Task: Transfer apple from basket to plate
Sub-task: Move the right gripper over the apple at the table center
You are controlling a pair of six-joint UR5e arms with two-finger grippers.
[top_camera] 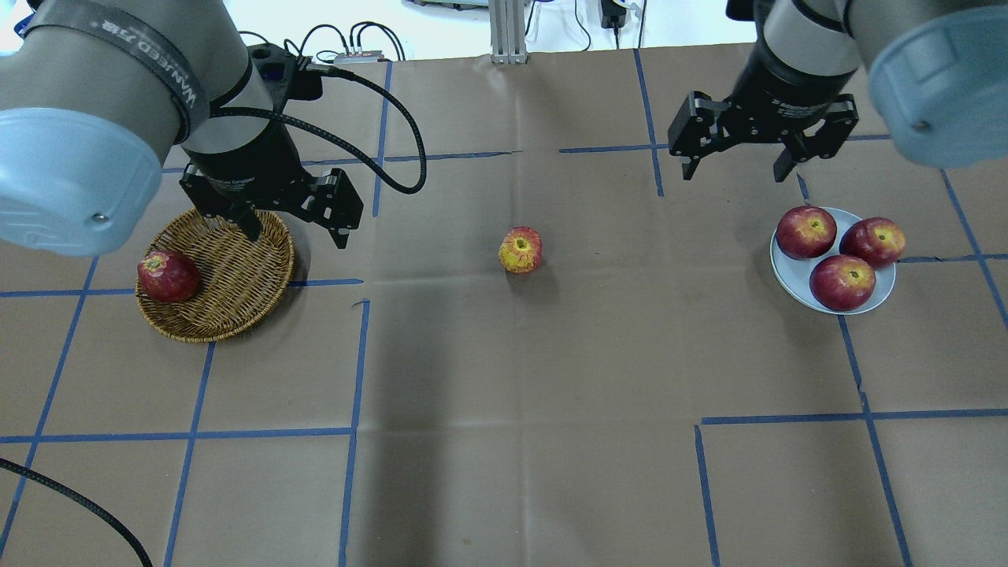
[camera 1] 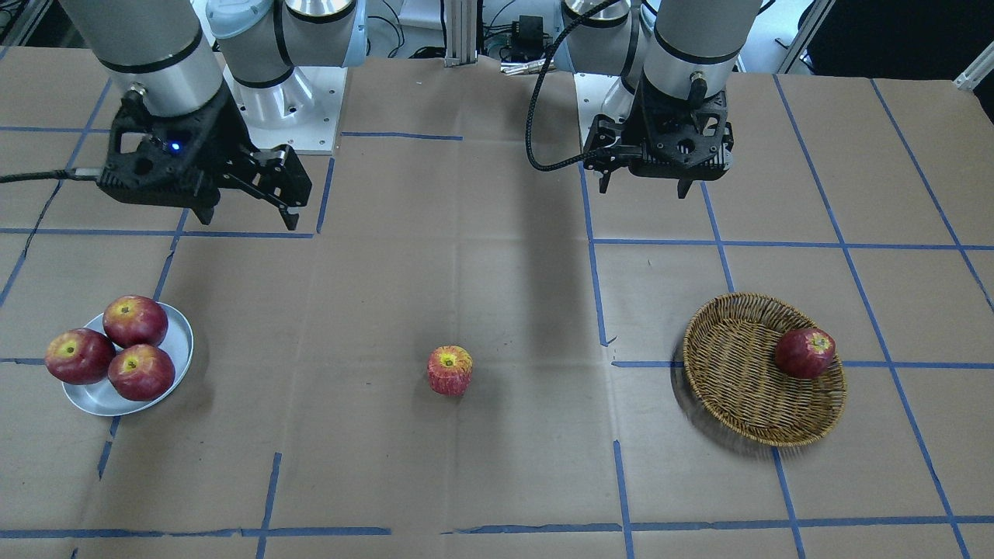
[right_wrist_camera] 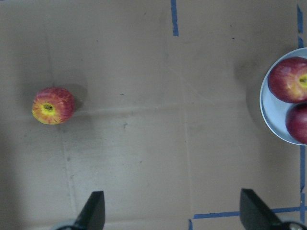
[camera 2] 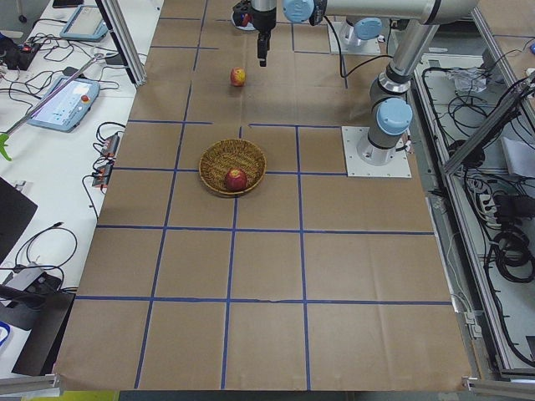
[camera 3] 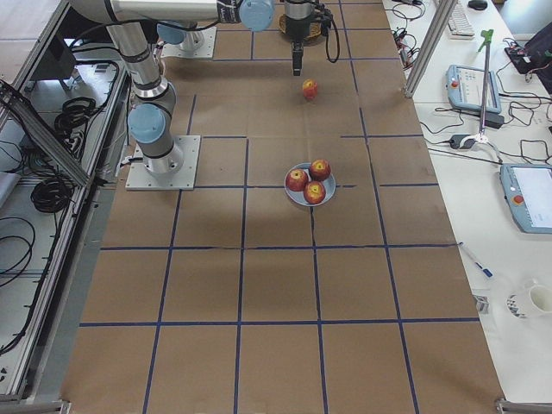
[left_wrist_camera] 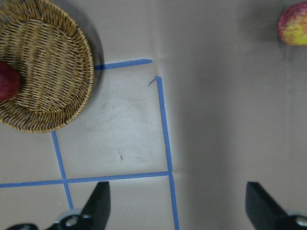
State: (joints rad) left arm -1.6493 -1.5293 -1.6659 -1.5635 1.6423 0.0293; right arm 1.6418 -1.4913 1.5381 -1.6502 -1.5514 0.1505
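The pale, yellow-streaked apple (camera 1: 450, 370) sits alone on the table's middle, outside basket and plate; it also shows in the overhead view (top_camera: 520, 250) and both wrist views (left_wrist_camera: 292, 23) (right_wrist_camera: 53, 105). The wicker basket (camera 1: 738, 388) (top_camera: 228, 276) (left_wrist_camera: 48, 57) holds only a darker red apple (camera 1: 805, 353) (top_camera: 168, 276). The silver plate (camera 1: 181, 341) (top_camera: 787, 272) (right_wrist_camera: 267, 115) carries three glossy dark-red apples. My left gripper (top_camera: 295, 228) (left_wrist_camera: 180, 206) is open and empty, raised by the basket's near right rim. My right gripper (top_camera: 734, 169) (right_wrist_camera: 173, 213) is open and empty, raised behind the plate.
Brown cardboard marked with blue tape lines (top_camera: 354, 354) covers the table. A black cable (top_camera: 394, 142) loops from the left wrist. The arm bases (camera 1: 287, 101) stand at the robot's edge of the table.
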